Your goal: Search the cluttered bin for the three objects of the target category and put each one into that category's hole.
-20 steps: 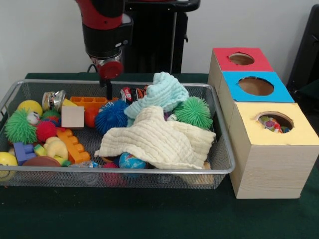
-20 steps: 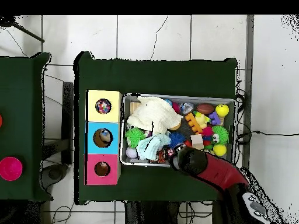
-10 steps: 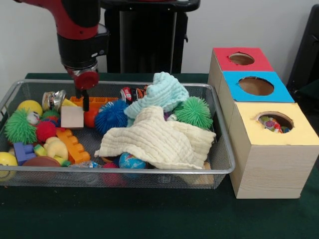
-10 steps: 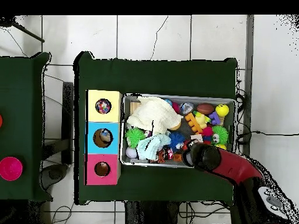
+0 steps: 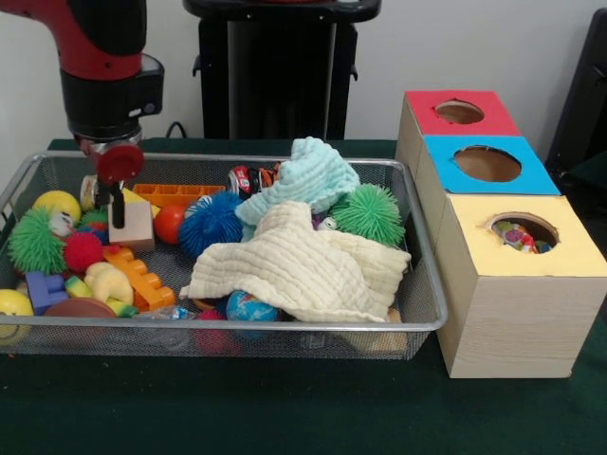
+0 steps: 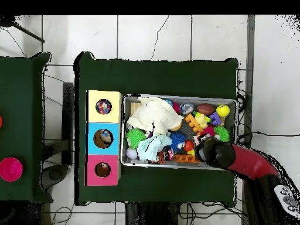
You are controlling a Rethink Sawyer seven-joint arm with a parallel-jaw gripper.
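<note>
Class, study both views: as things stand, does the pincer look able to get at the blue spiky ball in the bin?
Probably yes. The blue spiky ball lies uncovered on top of the clutter, beside the cream cloth rather than under it, and the pincer hangs in the same bin, a sideways move away.
</note>
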